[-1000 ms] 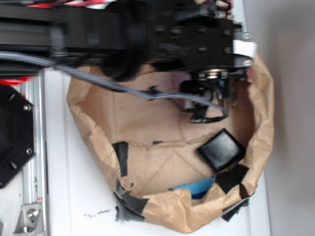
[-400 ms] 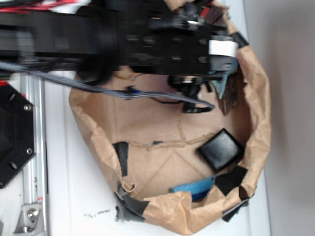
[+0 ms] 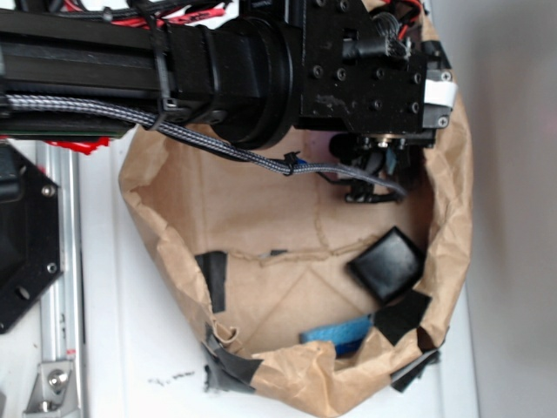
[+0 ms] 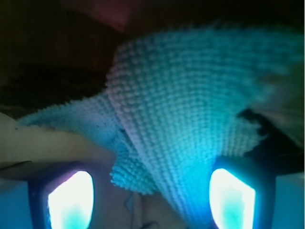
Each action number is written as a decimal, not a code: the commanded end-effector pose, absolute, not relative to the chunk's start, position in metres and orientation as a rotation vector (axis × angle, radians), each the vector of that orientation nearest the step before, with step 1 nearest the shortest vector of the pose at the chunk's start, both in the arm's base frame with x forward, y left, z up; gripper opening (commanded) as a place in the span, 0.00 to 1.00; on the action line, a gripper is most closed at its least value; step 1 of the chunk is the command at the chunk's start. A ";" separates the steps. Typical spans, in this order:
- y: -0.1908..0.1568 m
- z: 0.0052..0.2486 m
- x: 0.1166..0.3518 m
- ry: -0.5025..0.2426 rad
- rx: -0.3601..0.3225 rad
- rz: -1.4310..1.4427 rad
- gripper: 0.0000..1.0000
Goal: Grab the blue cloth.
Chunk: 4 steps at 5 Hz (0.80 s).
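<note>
The blue cloth (image 4: 190, 95), pale teal fuzzy terry, fills most of the wrist view and narrows to a point that runs down between my fingers. My gripper (image 4: 152, 200) is open. Its two glowing fingertips (image 4: 71, 200) stand far apart, and the cloth lies nearer the right one. In the exterior view my gripper (image 3: 376, 170) hangs low inside the brown paper bag (image 3: 454, 218) near its back right wall. The arm and wrist hide the cloth there.
A black square box (image 3: 389, 264) lies on the bag floor in front of the gripper. A small bright blue flat piece (image 3: 338, 333) sits by the front wall. Black tape patches (image 3: 213, 277) mark the paper. A braided cable (image 3: 261, 161) loops under the arm.
The arm shifted a little to the right over the bag. A teal cloth corner that showed beside the gripper 0.4 s ago is now covered by the wrist.
</note>
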State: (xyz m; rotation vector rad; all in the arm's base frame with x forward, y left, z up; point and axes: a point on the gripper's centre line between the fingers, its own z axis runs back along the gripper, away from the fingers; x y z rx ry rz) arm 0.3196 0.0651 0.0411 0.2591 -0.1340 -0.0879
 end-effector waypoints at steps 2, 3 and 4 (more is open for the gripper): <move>0.047 0.039 0.345 -0.178 0.324 -0.144 0.91; 0.050 0.038 0.344 -0.178 0.323 -0.141 0.00; 0.050 0.039 0.344 -0.180 0.323 -0.144 0.00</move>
